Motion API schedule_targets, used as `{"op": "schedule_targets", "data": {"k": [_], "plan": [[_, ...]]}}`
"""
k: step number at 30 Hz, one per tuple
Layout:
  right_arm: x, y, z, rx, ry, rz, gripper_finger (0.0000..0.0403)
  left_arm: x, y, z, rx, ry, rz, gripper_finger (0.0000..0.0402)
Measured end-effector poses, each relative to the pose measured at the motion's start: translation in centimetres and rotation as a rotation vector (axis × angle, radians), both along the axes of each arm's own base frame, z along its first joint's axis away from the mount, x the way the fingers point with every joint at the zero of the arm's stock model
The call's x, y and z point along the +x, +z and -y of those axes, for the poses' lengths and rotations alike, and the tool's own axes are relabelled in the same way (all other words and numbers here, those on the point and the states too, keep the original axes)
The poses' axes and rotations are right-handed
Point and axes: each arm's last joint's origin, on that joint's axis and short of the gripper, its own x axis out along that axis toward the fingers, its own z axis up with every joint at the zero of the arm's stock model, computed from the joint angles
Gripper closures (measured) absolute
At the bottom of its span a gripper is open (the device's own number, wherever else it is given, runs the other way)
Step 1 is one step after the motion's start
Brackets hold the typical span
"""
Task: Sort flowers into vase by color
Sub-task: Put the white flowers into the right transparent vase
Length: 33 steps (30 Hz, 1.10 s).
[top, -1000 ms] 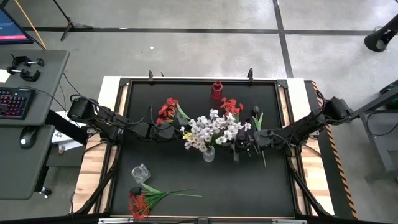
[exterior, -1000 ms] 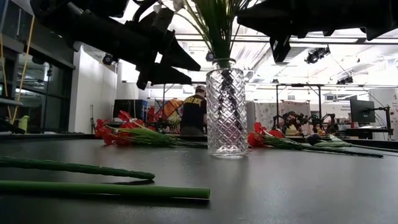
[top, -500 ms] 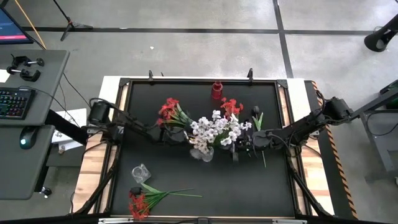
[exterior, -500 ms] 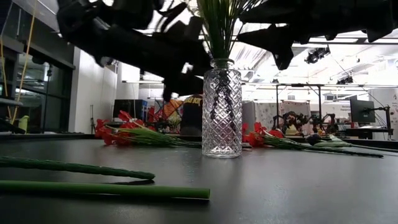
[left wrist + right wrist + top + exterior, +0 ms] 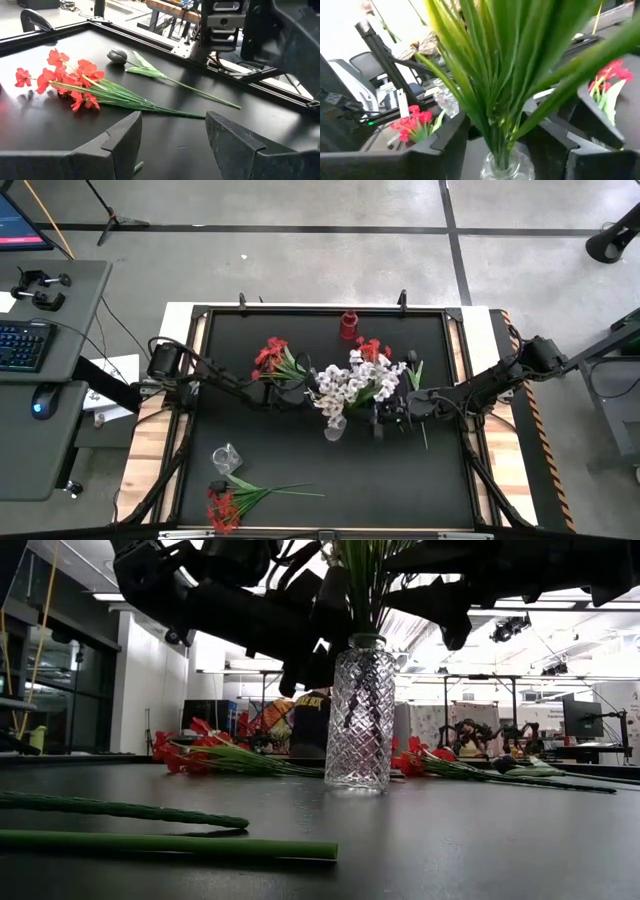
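A clear cut-glass vase (image 5: 335, 426) (image 5: 360, 715) stands mid-table with the white flowers (image 5: 358, 378) in it, their green stems (image 5: 500, 90) rising from its mouth. My right gripper (image 5: 520, 127) (image 5: 383, 412) is open at the vase's right, level, one finger on each side of the stems. My left gripper (image 5: 173, 122) (image 5: 303, 392) is open close to the bunch's left side, nothing between its fingers. Red flowers (image 5: 372, 350) (image 5: 70, 82) and a dark bloom (image 5: 410, 358) (image 5: 117, 55) lie flat on the table beyond. My right gripper's fingers (image 5: 445, 142) flank the white flowers' stems just above the vase's mouth; whether either finger touches stems or leaves I cannot tell. My left gripper stands against the bunch's left side in the low view; whether it touches the stems or the vase I cannot tell.
Another red bunch (image 5: 270, 358) lies far left of the vase. A third red bunch (image 5: 225, 505) lies at the near edge, its stems (image 5: 150, 830) toward the middle. A small clear glass (image 5: 226, 457) sits near left, and a red vase (image 5: 349, 325) stands at the far edge.
My left gripper has gone toward the table's right, up to the vase and the white bunch. The vase has shifted a little left and back again. The white blooms have swung toward the table's far right.
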Motion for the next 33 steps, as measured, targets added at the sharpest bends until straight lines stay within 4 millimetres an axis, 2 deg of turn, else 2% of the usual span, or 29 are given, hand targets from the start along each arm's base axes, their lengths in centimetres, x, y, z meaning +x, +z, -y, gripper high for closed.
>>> {"op": "schedule_targets", "data": {"k": [5,9,11,13,17,33], "plan": [[0.0,0.0,0.0,-0.001,-0.008,0.004,0.0266,0.0,0.0,0.1,0.0,-0.002,-0.005,0.0193],[0.5,-0.3,-0.1,-0.007,-0.008,-0.011,0.0331,0.0,-0.1,0.1,0.001,-0.001,-0.015,0.0193],[1.2,-0.1,-0.4,-0.012,-0.006,-0.012,0.0372,0.0,-0.1,0.1,0.001,-0.001,-0.012,0.0193],[2.3,0.1,-0.7,-0.037,-0.004,-0.024,0.0394,0.0,-0.1,0.1,0.001,-0.002,-0.013,0.0193],[3.7,0.4,-1.2,-0.076,-0.007,-0.058,0.039,-0.1,-0.2,0.2,0.003,-0.02,-0.023,0.0193],[3.6,-0.6,-1.1,-0.116,-0.014,-0.134,0.0402,-0.1,-0.2,-0.1,0.003,0.003,-0.017,0.0193]]}}
